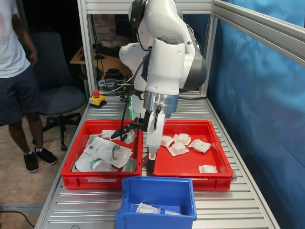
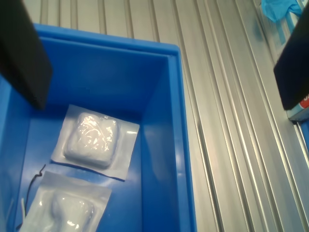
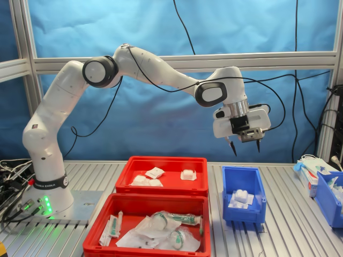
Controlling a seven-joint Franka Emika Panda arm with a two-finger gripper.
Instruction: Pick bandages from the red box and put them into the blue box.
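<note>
Gripper hanging above the blue box in the second exterior view, fingers spread apart and empty. Two bandages already lying on the floor of this box in the wrist view. Several more bandages scattered in the red box, mostly near its middle, one alone close to the front wall. Probably very light and soft: puffy pad inside thin wrapping, likely slippery and easy to crush. Best taken across the puffy middle, not by the flat sealed border, which would fold. Exact edges of each packet hard to tell, the packets being small and white.
</note>
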